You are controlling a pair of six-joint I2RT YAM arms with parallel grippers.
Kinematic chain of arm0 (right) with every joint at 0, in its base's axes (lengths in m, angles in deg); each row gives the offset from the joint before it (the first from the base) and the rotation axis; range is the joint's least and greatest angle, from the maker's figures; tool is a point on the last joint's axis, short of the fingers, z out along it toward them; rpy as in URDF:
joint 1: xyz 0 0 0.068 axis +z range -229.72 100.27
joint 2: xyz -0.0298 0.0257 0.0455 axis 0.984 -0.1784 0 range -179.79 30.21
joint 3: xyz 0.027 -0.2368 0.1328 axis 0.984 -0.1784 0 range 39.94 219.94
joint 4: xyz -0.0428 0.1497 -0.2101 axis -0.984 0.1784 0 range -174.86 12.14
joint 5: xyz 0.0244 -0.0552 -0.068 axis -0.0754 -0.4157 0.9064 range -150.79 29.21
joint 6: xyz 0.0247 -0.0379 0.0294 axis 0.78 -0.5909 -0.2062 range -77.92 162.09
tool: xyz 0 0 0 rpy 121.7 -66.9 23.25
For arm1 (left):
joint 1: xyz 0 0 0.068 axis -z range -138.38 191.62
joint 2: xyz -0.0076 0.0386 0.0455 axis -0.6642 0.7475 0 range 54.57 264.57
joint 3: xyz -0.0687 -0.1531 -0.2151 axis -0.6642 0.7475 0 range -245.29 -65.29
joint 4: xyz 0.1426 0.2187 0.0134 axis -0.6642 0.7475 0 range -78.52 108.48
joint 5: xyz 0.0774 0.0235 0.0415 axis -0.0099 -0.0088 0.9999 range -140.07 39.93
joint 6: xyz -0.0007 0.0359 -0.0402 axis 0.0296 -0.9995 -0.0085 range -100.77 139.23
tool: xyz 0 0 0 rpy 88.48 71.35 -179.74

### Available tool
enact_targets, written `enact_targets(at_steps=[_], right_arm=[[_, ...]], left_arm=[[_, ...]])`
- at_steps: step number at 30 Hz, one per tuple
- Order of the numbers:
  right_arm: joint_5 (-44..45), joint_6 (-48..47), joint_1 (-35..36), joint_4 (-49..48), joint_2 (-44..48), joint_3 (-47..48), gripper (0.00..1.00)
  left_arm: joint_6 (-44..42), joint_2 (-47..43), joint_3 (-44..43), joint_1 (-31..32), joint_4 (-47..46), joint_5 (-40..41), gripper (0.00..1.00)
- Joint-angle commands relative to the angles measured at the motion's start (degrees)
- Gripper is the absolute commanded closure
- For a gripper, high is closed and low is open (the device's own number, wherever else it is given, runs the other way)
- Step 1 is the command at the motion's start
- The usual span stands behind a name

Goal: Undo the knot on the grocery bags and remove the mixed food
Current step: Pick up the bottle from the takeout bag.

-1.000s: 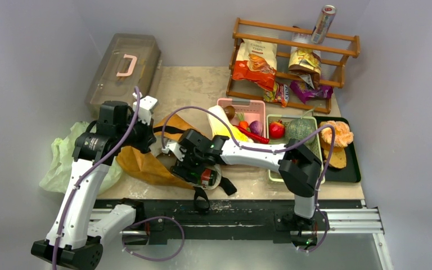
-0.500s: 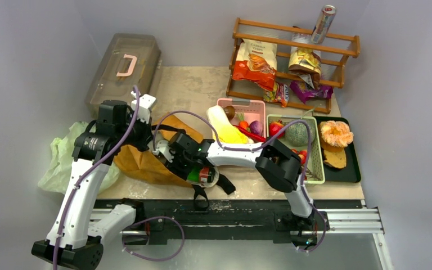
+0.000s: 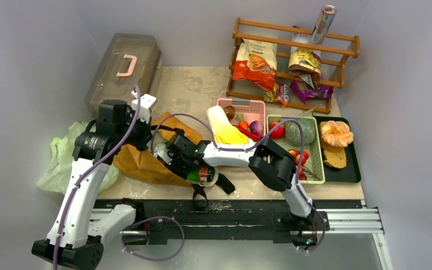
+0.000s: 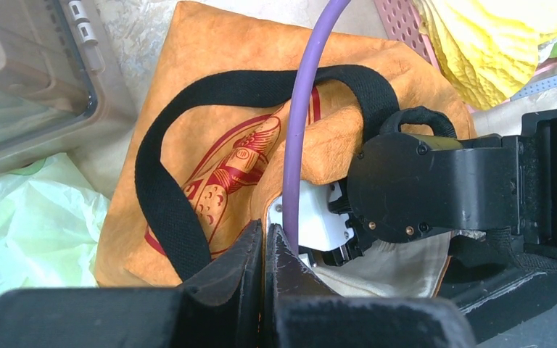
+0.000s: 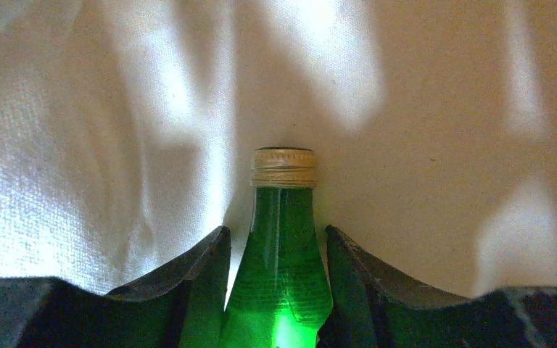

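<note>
Right gripper point(image 5: 275, 233) is in the tote point(image 3: 143, 163); from above you can't make out its fingers point(image 5: 188, 290). Bottle point(image 5: 281, 254) is cut off by the view's bottom edge; you can't tell if the fingers touch it. Green bag point(image 3: 59, 152) half under left arm point(image 3: 84, 185).

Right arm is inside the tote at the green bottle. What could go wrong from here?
1. The right end effector sits at the green bottle's tapering shoulder, just below the cap; on a pull it may slip off.
2. The cream lining folds close around the bottle and could get pinched or dragged along.
3. The black strap loops over the tote beside that wrist and might snag it.
</note>
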Motion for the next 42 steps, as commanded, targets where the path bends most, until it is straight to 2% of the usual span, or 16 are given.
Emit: enact_targets(at_steps=[1,9,21,36,42], right_arm=[[0.5,-1.3,0.0,5.8,0.6,-2.5,0.98],[-3.6,1.0,-0.3,0.1,9.2,-4.1,1.0],[-6.6,8.6,-2.7,-16.9,21.5,-14.9,1.0],[-10.7,16.5,-5.2,-31.3,29.2,-22.4,1.0],[-11.5,18.2,-5.2,-44.0,31.4,-27.3,1.0]], left_arm=[[0.3,0.4,-1.5,0.1,-0.4,-2.0,1.0],[1.0,1.2,-2.0,0.1,-1.2,-2.0,1.0],[1.7,1.4,-2.2,0.1,-1.0,-1.9,1.0],[1.0,2.1,-2.5,0.1,-1.1,-2.7,1.0],[0.7,1.9,-2.4,0.1,-1.1,-2.7,1.0]])
